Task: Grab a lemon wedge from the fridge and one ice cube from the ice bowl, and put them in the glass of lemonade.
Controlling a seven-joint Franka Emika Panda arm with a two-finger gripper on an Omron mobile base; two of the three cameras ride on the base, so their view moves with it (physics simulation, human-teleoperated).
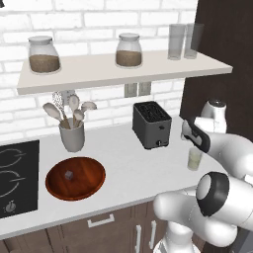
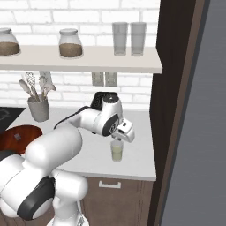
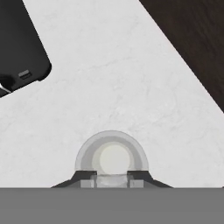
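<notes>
Now poised directly above glass (image 2: 117, 152), gripper (image 2: 124, 134); opening and load impossible to tell. Could knock glass over on bench (image 2: 137, 152) if lowered off-centre, or drop wide.

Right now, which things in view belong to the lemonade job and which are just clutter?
Job: small clear tumbler of pale lemonade, under the hand; round reddish-brown wooden ice bowl; tiny grey ice cube.

Clutter: dark toaster, grey utensil cup, two shelf jars, tall grey glasses, black cooktop.
</notes>
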